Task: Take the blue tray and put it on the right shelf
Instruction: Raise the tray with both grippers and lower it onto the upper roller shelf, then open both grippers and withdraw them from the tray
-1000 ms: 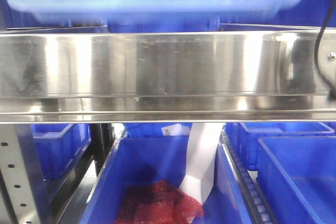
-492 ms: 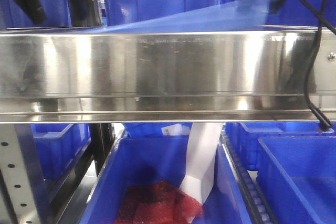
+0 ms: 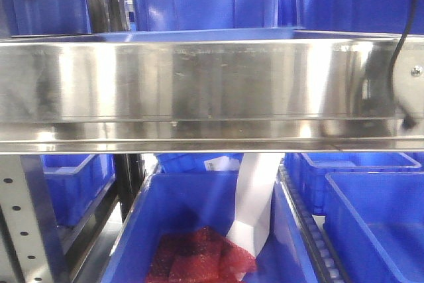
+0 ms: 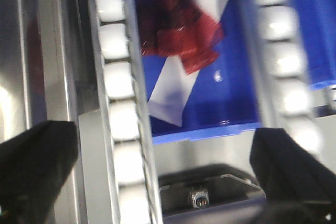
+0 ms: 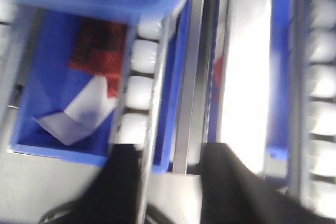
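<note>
Spanning the whole front view, the right shelf point(image 3: 212, 91) shows its shiny scuffed rail, with the blue tray point(image 3: 199, 34) lying flat on it just behind the rail's top edge, below and between both grippers. Beneath sits a deep blue bin point(image 3: 205, 230) holding red mesh point(image 3: 199, 260) and a white paper strip point(image 3: 255, 197). At top left, the left gripper point(image 4: 168, 166) hangs released, its dark fingers point(image 4: 37, 156) spread wide with nothing between them. At top right, the right gripper point(image 5: 168, 182) is likewise parted and empty, clear of the tray.
</note>
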Controlling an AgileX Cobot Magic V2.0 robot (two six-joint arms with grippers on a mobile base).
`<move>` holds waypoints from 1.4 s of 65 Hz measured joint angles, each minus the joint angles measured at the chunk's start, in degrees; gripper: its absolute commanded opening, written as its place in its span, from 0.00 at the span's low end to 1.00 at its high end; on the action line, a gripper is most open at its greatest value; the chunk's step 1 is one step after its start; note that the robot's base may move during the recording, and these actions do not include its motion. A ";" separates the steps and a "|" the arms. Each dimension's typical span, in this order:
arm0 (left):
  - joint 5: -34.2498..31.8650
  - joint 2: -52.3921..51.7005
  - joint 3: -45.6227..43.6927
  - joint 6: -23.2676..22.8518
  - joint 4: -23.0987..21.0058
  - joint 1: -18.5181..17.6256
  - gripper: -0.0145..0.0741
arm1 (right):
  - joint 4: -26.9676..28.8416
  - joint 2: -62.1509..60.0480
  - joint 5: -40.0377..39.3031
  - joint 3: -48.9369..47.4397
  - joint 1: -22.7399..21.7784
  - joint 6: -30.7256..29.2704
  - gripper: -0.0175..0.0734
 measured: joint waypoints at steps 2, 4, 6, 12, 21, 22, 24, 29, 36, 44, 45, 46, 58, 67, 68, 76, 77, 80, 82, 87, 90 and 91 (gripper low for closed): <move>-0.56 -1.65 1.22 0.03 0.00 -0.11 0.59 | 0.00 -1.47 0.00 0.32 0.32 -0.15 0.30; -1.20 -3.81 2.68 0.03 -0.13 -0.26 0.54 | 0.00 -3.41 0.00 0.94 0.86 -0.25 0.26; -2.20 -6.09 4.84 0.13 -0.28 -0.61 0.47 | 0.00 -5.40 -0.13 1.83 1.31 -0.28 0.25; -6.24 -13.02 12.31 0.13 -0.36 -0.70 0.27 | 0.00 -11.33 -1.28 5.51 2.45 -0.64 0.25; -12.63 -24.88 26.22 0.13 -0.36 -1.61 0.12 | 0.00 -21.51 -5.71 15.23 3.19 -1.87 0.25; -13.21 -25.97 27.42 0.13 -0.36 -1.74 0.12 | 0.00 -22.49 -6.27 16.32 3.19 -1.92 0.25; -14.67 -28.75 30.36 0.13 -0.36 -2.04 0.11 | 0.00 -24.96 -7.71 19.18 3.19 -2.15 0.25; -18.38 -36.02 37.84 0.16 -0.55 -2.86 0.11 | 0.00 -31.73 -11.49 27.26 3.19 -2.38 0.25; -23.68 -45.68 47.25 0.16 -0.65 -3.47 0.11 | 0.00 -41.08 -17.15 38.88 3.19 -2.43 0.25; -29.03 -57.30 57.18 0.25 -0.65 -3.47 0.11 | -0.39 -52.03 -24.91 52.18 3.19 -2.66 0.25; -29.47 -58.44 58.15 0.25 -0.65 -3.47 0.11 | -0.49 -53.12 -25.62 54.22 3.19 -2.66 0.25; -30.04 -59.59 59.11 0.25 -0.65 -3.47 0.11 | -0.66 -54.20 -26.31 55.55 3.19 -2.66 0.25; -34.45 -75.31 70.95 0.25 -0.65 -3.47 0.11 | -4.22 -70.00 -36.46 72.52 3.19 -2.70 0.25; -38.38 -83.31 76.39 0.25 -0.30 -3.47 0.11 | -6.60 -79.83 -43.50 79.19 3.19 -2.79 0.25; -38.68 -83.80 76.65 0.25 -0.18 -3.47 0.11 | -6.68 -80.49 -44.09 79.47 3.19 -2.79 0.25; -40.29 -86.63 77.30 0.25 -0.18 -3.47 0.11 | -7.26 -83.88 -49.64 80.40 3.19 -2.79 0.25; -40.40 -86.61 77.30 0.25 -0.18 -3.47 0.11 | -7.26 -83.99 -50.07 80.40 3.19 -2.79 0.25; -40.45 -86.66 77.30 0.25 -0.18 -3.47 0.11 | -7.33 -83.99 -51.27 80.40 3.19 -2.79 0.25; -40.45 -86.66 77.34 0.25 -0.18 -3.47 0.11 | -7.40 -84.08 -51.85 80.40 3.19 -2.79 0.25; -40.45 -86.66 77.34 0.25 -0.18 -3.47 0.11 | -7.54 -84.22 -52.42 80.40 3.19 -2.79 0.25; -40.45 -86.66 77.34 0.25 -0.18 -3.47 0.11 | -7.54 -84.22 -52.44 80.40 3.19 -2.79 0.25; -40.45 -86.66 77.34 0.25 -0.18 -3.47 0.11 | -7.54 -84.22 -52.44 80.40 3.19 -2.79 0.25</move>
